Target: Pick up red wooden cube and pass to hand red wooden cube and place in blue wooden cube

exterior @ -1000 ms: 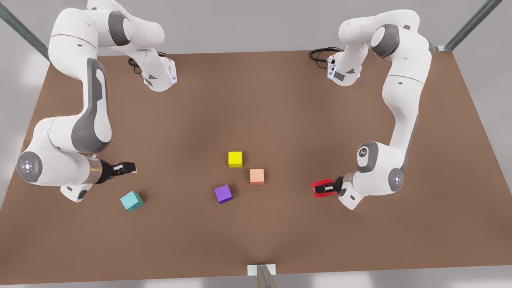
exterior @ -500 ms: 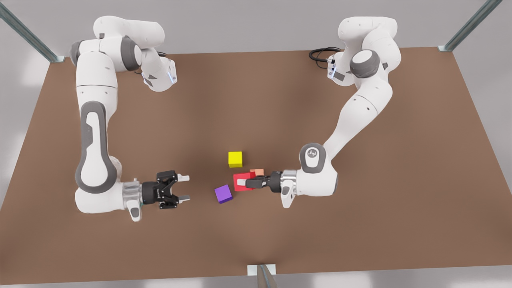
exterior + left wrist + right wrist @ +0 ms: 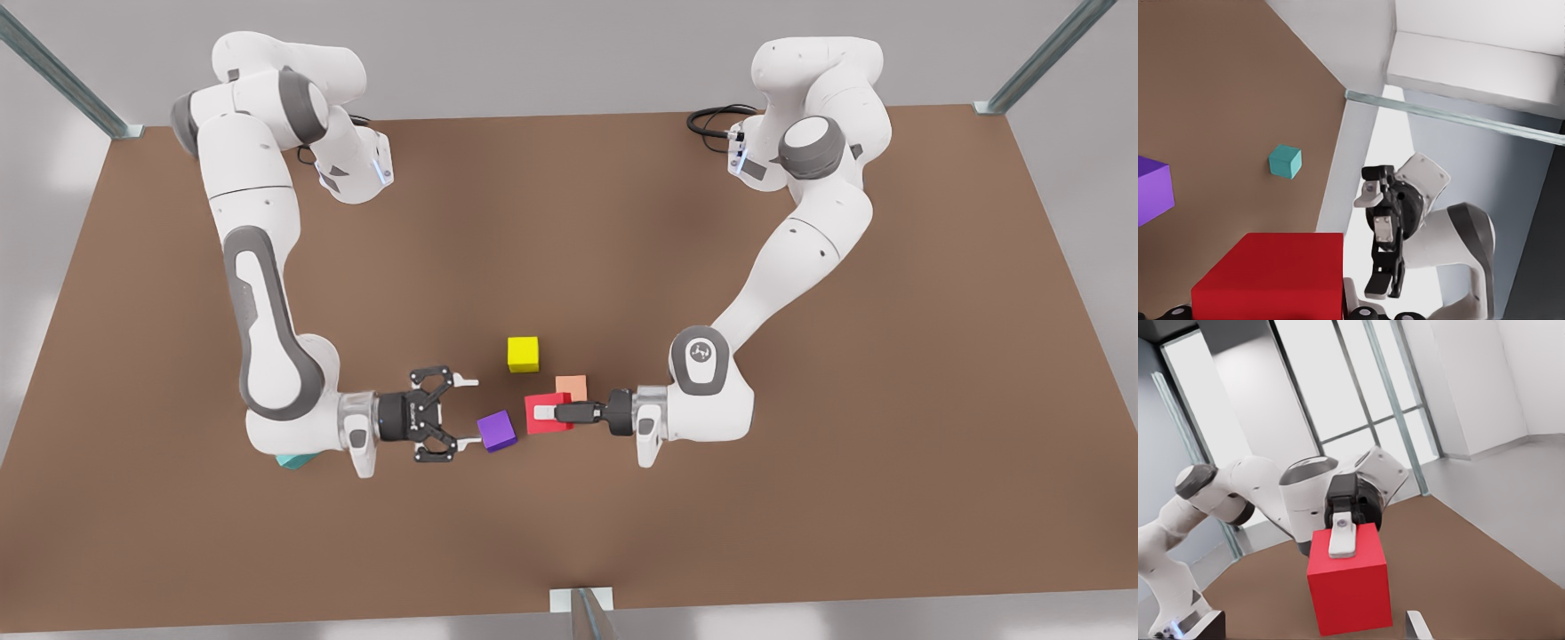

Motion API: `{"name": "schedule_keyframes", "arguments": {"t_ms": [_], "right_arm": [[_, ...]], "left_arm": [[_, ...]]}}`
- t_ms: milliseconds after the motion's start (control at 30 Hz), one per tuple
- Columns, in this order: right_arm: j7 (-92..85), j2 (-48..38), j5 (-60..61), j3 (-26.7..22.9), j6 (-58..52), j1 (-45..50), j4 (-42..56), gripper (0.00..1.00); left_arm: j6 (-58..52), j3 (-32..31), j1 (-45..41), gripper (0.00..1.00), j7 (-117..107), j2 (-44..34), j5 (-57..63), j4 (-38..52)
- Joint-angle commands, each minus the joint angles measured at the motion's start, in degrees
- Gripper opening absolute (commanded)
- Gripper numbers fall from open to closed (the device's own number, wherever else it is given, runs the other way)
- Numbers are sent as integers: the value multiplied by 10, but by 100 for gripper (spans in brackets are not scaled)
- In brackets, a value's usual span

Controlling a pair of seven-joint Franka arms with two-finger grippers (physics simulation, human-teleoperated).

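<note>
Your left gripper, the slim straight black one on the arm at the front view's right, is holding the red wooden cube above the brown table, with its fingers clamped on the cube's faces. In the left wrist view that cube is sitting right at the camera, and in the right wrist view one white fingertip is pressing flat against the cube.

Your right gripper, the black linkage hand with white fingertips on the arm at the front view's left, is pointing straight at the cube with its fingers spread wide apart, close to it but not touching. The left wrist view is showing this hand facing the camera.

The purple cube is lying just beside the right gripper's lower fingertip. The peach-orange cube is sitting just behind the red one, and the yellow cube is resting near them. The teal blue wooden cube is lying well apart from the others, and in the front view it is peeking out from under the right arm.
</note>
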Motion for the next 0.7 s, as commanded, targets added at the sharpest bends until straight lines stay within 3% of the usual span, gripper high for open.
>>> {"name": "schedule_keyframes", "arguments": {"t_ms": [0,267,667], "right_arm": [[-303,4,13,0,78,8,3,100],[-202,13,18,2,83,16,15,100],[-199,33,45,42,83,18,21,100]], "left_arm": [[0,0,0,58,181,-1,-12,0],[0,0,-1,58,181,-1,-12,0],[1,0,-1,58,178,-1,-14,0]]}}
